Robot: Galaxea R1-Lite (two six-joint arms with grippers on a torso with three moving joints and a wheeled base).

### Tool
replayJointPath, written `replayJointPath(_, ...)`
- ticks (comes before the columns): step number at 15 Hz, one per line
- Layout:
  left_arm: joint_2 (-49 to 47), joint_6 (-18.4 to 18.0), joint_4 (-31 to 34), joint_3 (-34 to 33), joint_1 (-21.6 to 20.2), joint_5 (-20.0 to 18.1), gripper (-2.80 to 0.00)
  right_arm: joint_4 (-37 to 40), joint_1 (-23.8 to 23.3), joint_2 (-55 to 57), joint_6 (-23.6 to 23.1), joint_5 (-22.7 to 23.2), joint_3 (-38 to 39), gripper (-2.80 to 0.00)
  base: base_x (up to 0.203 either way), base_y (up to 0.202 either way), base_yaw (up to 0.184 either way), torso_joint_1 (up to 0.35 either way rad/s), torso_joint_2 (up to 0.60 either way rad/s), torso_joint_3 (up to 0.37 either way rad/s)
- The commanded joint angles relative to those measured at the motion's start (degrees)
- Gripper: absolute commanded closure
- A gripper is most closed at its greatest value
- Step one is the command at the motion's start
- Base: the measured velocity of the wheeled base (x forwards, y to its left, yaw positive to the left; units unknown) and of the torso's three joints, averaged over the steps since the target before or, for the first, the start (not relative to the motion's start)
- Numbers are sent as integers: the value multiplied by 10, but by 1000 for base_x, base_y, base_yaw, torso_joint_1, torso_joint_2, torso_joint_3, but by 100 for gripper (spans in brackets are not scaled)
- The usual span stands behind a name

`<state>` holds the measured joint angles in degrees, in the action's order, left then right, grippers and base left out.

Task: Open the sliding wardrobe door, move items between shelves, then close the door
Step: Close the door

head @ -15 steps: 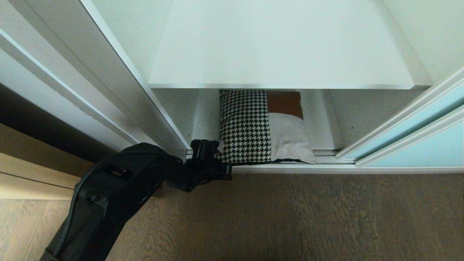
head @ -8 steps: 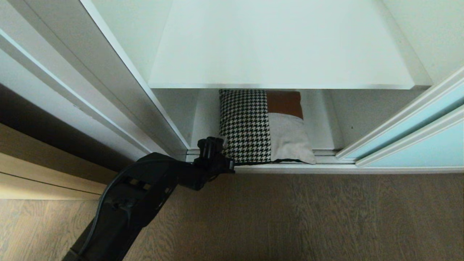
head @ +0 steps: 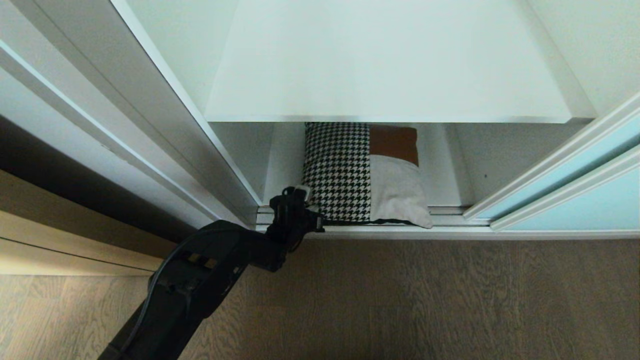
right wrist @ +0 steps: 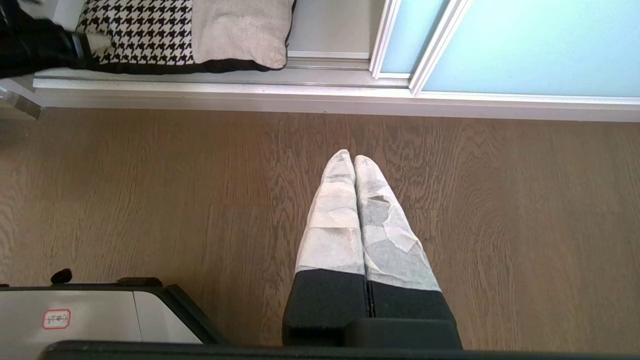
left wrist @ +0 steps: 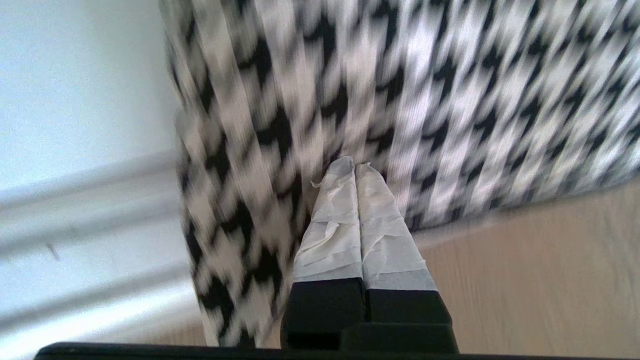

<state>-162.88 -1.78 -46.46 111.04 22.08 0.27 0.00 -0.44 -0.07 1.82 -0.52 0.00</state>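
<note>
So the patchwork cushion [head: 367, 175] is sitting on the bottom shelf [head: 450, 170] of the wardrobe, right at the front edge by the track, under the white upper shelf [head: 390, 65]. The left gripper [head: 300, 192] is at its houndstooth corner, fingers [left wrist: 345, 220] pressed fully together with nothing between them. The right gripper [right wrist: 354, 159] hangs over the wood floor [right wrist: 150, 200], fingers together too, empty. The sliding wardrobe door [head: 590, 195] is off to the right.

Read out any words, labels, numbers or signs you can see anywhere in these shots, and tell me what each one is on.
Small red-framed sticker on the white panel in the right wrist view: printed characters, too small to read.
Patchwork cushion, wardrobe door, shelves, wooden floor: no text.
</note>
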Motion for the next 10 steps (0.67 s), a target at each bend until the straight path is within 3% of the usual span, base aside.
replayJointPath(1, 2, -2, -57, 1, -3, 3, 0, 0, 0, 1, 0, 0, 1, 0, 0, 0, 0, 0, 0, 0)
replayJointPath(4, -2, -21, -137, 0, -4, 27, 0, 0, 0, 1, 0, 0, 0, 0, 0, 0, 0, 0, 0, 0)
replayJointPath(6, 0, -21, -151, -14, -3, 35, 0, 0, 0, 1, 0, 0, 0, 0, 0, 0, 0, 0, 0, 0)
replayJointPath(7, 8, -18, -149, -23, -2, 54, 0, 0, 0, 1, 0, 0, 0, 0, 0, 0, 0, 0, 0, 0)
replayJointPath(9, 25, -6, -80, -31, -1, 81, 0, 0, 0, 1, 0, 0, 0, 0, 0, 0, 0, 0, 0, 0)
replayJointPath(10, 30, 31, -46, -32, 2, 89, 0, 0, 0, 1, 0, 0, 0, 0, 0, 0, 0, 0, 0, 0)
